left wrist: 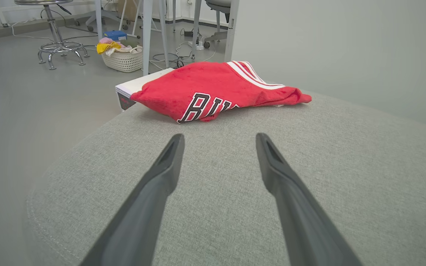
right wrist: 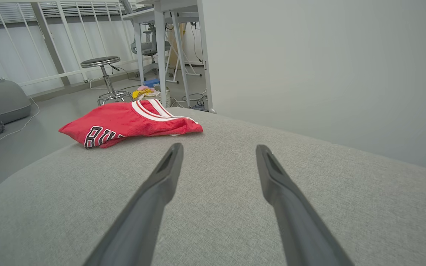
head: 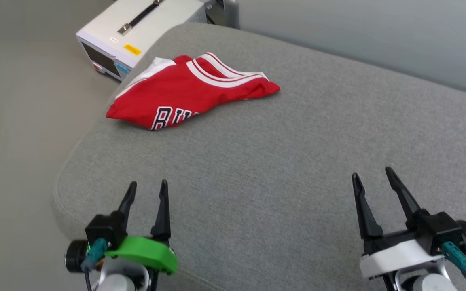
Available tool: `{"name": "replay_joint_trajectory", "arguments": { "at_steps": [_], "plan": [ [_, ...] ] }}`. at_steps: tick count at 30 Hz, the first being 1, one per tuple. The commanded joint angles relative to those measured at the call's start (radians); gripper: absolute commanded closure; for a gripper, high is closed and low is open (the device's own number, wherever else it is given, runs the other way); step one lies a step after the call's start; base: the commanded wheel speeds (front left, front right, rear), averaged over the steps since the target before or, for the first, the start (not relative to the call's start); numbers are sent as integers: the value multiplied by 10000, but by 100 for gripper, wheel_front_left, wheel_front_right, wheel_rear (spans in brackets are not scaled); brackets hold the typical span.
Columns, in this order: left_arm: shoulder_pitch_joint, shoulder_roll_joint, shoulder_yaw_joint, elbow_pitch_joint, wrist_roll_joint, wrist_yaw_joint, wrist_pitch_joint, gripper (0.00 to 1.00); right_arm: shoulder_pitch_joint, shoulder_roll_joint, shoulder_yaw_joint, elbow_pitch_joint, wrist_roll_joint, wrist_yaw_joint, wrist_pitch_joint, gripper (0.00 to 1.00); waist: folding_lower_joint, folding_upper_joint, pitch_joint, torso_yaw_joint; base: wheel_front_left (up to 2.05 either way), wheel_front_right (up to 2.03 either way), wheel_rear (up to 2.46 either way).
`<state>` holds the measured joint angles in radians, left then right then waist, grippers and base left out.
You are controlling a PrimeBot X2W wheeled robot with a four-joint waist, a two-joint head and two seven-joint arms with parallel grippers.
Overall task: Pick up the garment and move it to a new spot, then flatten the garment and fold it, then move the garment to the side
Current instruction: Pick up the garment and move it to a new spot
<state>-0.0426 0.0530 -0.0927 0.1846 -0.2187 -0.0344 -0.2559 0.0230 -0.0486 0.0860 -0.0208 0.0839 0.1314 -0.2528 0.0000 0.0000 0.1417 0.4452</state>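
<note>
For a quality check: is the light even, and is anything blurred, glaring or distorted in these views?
Head view: soft even light, faint shadow under the garment, no glare. Left wrist view: left end effector soft near the lens, cushion edge bowed. Right wrist view: right end effector likewise, garment sharp.

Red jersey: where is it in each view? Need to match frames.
Head view: red jersey upper left, far-left corner of the grey cushion.
Left wrist view: red jersey top centre, beyond the left claw.
Right wrist view: red jersey upper left, left of the right claw.
Shared landmark: its black "BU" lettering.
</note>
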Motion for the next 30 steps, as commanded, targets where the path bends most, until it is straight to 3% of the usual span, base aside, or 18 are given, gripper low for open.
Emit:
{"name": "replay_joint_trajectory", "arguments": {
  "at_steps": [1, 6, 13, 22, 30],
  "plan": [
    [-506, -3, 133, 102, 102, -133, -59, 0, -268, -16, 59, -165, -136, -7, -90, 0, 0, 0, 775, -425, 0, 0, 0],
    [-2230, 644, 344, 1303, 98, -553, 57, 0, -844, -224, 296, -735, -443, -7, -90, 0, 0, 0, 2060, -1042, 0, 0, 0],
    [-5247, 2084, 405, 2550, -515, -890, 1576, 0, -1564, -457, 331, -1350, -581, -7, -90, 0, 0, 0, 3519, -1967, 0, 0, 0],
    [-7772, 3971, -879, 4026, -2093, -959, 4615, 0, -2063, -638, 484, -1586, -658, -7, -90, 0, 0, 0, 4742, -2947, 0, 0, 0],
    [-8396, 5040, -2011, 4966, -3672, -961, 6512, 0, -2156, -506, 621, -1657, -670, -7, -90, 0, 0, 0, 5112, -3481, 0, 0, 0]
  ]
}}
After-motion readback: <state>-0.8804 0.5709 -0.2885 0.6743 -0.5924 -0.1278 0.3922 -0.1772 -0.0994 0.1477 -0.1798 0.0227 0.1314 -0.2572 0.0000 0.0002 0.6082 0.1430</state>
